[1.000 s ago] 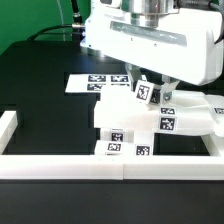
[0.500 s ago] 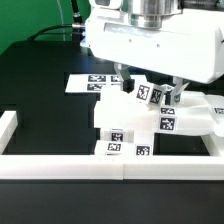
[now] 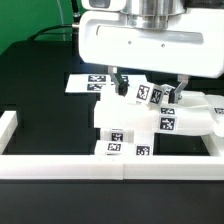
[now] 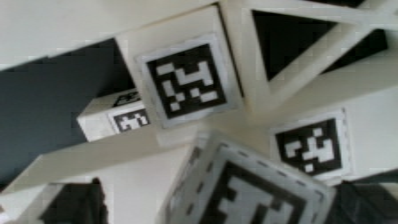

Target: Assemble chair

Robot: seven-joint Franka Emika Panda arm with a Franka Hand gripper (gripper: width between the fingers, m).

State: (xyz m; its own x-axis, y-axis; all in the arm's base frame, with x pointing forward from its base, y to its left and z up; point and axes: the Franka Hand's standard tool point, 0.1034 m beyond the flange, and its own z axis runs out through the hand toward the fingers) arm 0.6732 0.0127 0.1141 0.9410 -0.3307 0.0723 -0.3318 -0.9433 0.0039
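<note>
Judging by the white plastic, your chair (image 3: 128,135) sits just behind the front border rail (image 3: 60,166), toward the exterior view's right. A smaller tagged piece (image 3: 152,95) sits on its blocky lower part. The gripper (image 3: 149,90) hangs directly over that upper piece with its jaws spread wide, one finger (image 3: 118,82) on either side, and nothing in its hold. You cannot tell from here whether a pad touches the plastic.

Centre the jaws on the piece before you close, so both pads land together on flat faces; a one-sided touch would probably twist it on the part below. The wrist view shows tagged faces very close and tilted, so square up first. The marker board (image 3: 85,82) lies behind on the black table (image 3: 40,105), clear of your work.
</note>
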